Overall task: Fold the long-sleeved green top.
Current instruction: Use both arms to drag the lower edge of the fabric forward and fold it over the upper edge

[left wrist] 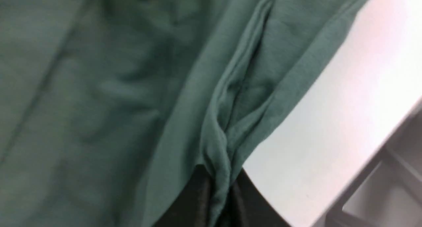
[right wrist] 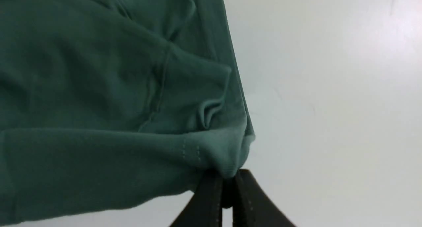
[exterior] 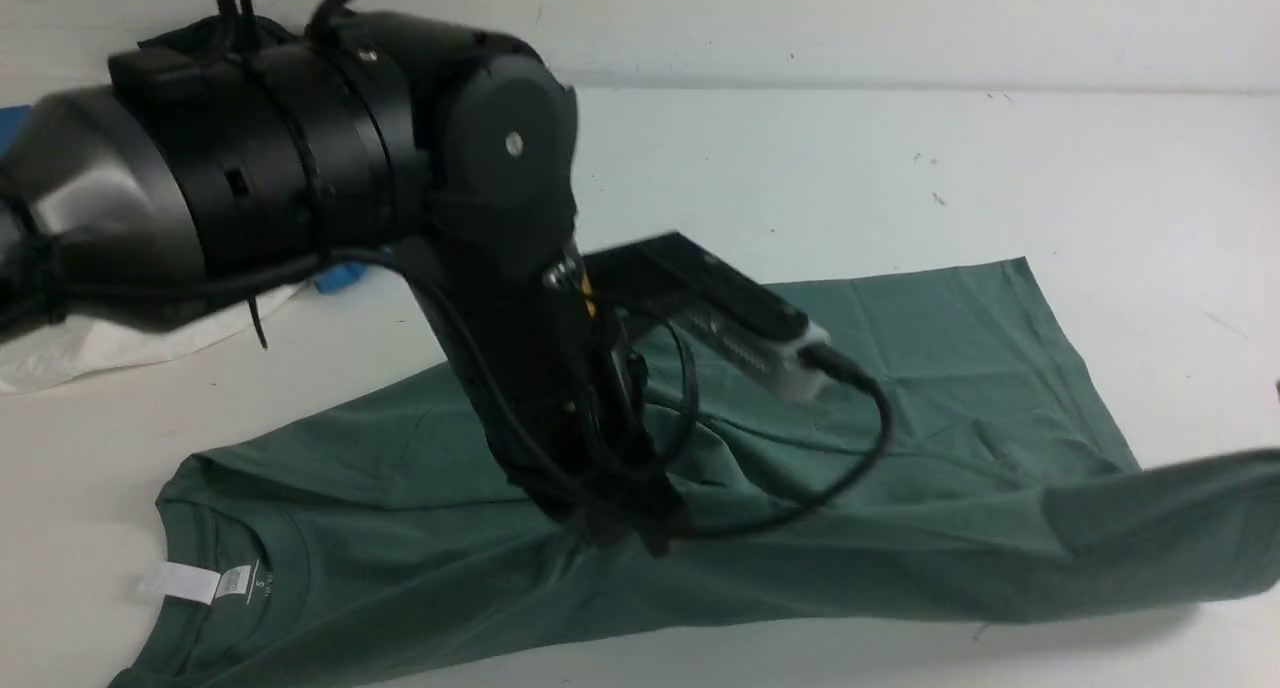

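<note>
i'd say i'm partway through a lengthwise fold of the green long-sleeved top (exterior: 400, 578), which lies across the near part of the white worktop (exterior: 1080, 198), its neck opening and white neck tag (exterior: 188, 582) toward my left. my left pincer (exterior: 625, 538) is clamped shut on a gathered pinch of the cloth near the middle of that near side; my right pincer (right wrist: 227, 184) is closed too, gripping the hem end, which rises off the worktop at the right edge of the front view. the next move, as i judge it, calls for both pincers to carry this near side over the rest together, keeping the stretch between them taut, then lay it flat before letting go. if one runs ahead, the fold could skew or bunch

as for edges, the collar end reaches the bottom of the front view, so i can't tell how near the worktop's near edge it lies there. beyond the top's far side there's bare worktop to move over, while a white cloth (exterior: 130, 343) and a blue one (exterior: 340, 276) lie past the collar end, behind my left arm (exterior: 300, 168), so i'd swing that elbow with care
</note>
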